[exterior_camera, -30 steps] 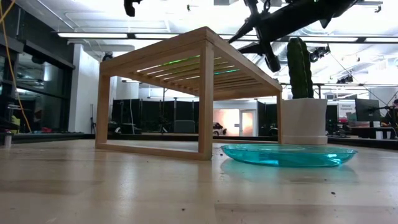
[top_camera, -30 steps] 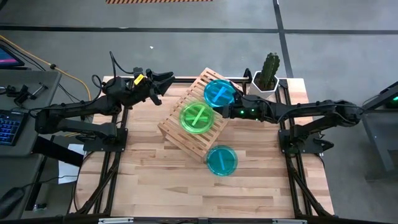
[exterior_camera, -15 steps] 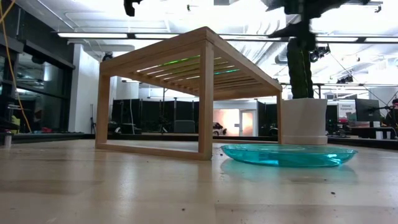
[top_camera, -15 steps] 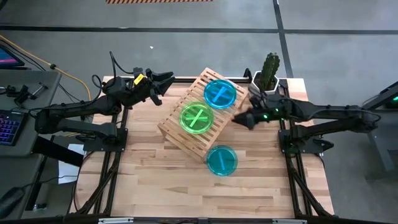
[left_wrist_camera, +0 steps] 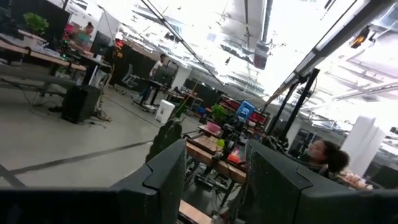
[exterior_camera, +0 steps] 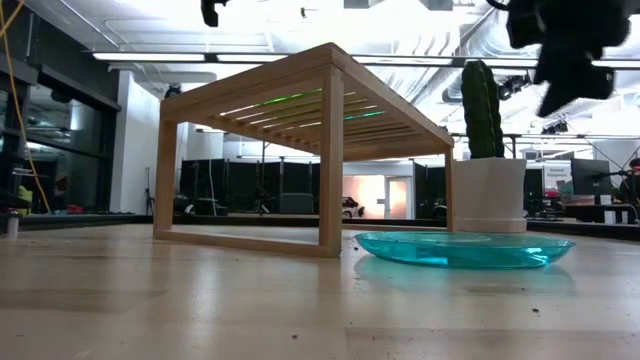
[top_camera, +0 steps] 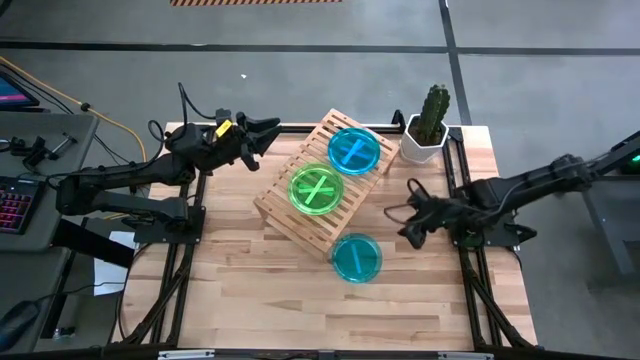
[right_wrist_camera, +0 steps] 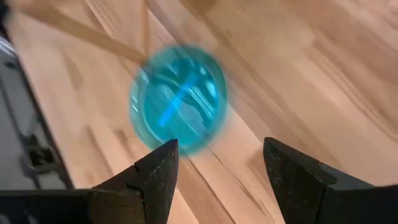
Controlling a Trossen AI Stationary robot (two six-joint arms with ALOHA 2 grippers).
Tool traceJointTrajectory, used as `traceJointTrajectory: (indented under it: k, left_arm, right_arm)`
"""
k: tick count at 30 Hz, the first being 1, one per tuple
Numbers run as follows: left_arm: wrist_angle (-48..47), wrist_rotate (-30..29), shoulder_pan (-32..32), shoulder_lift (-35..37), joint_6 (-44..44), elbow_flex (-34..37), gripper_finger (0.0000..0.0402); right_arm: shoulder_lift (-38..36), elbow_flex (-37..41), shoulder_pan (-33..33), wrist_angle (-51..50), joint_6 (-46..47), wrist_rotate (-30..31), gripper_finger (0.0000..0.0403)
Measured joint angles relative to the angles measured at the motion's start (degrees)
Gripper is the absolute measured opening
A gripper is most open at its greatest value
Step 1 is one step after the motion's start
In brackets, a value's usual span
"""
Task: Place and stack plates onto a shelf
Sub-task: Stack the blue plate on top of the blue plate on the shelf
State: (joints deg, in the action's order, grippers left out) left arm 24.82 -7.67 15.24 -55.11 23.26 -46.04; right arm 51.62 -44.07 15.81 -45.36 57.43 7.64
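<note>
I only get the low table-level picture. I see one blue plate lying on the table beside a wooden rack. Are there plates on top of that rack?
Observer: Yes, four. Two stacked teal-blue plates and two stacked lime-green plates lie side by side on the shelf.
Operator: What is the dark thing at my top right?
Observer: The right claw, open, hanging above the table to the right of the teal plate on the table. Its wrist view looks down at that plate.
Operator: And the other arm?
Observer: The left claw waits at the table's far left corner, open and empty.
</note>
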Motion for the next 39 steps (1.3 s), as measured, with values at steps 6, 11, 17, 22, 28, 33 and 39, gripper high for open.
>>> traceJointTrajectory:
  k: [6, 11, 17, 22, 28, 33, 39]
  left_arm:
    - [-1.1, 0.1, 0.0, 0.0, 0.6, 0.0, 0.0157]
    - [-1.0, 0.1, 0.0, 0.0, 0.6, 0.0, 0.0157]
    - [-1.1, 0.1, 0.0, 0.0, 0.6, 0.0, 0.0157]
    - [-1.2, 0.1, 0.0, 0.0, 0.6, 0.0, 0.0157]
    - [-1.4, 1.3, 0.0, 0.0, 0.5, 0.0, 0.0157]
    - [-2.5, 5.1, 0.1, 0.0, 0.2, 0.0, 0.0157]
    - [-4.6, 6.0, 0.1, 0.0, 0.4, 0.0, 0.0157]
  right_arm:
    - [0.4, 4.6, 4.2, -0.9, 4.3, -1.5, 0.0215]
    - [-3.7, 17.2, 6.4, 13.8, 11.6, -5.7, 0.0215]
    - [-6.9, 22.4, 6.8, 24.3, 16.3, -1.1, 0.0215]
    - [-5.5, 22.4, 6.4, 23.5, 18.7, -0.2, 0.0215]
    - [-2.0, 22.4, 6.4, 24.2, 20.2, -0.8, 0.0215]
    - [0.5, 22.4, 6.4, 28.2, 20.2, -1.6, 0.0215]
    - [2.6, 22.4, 6.4, 29.3, 20.7, -1.7, 0.0215]
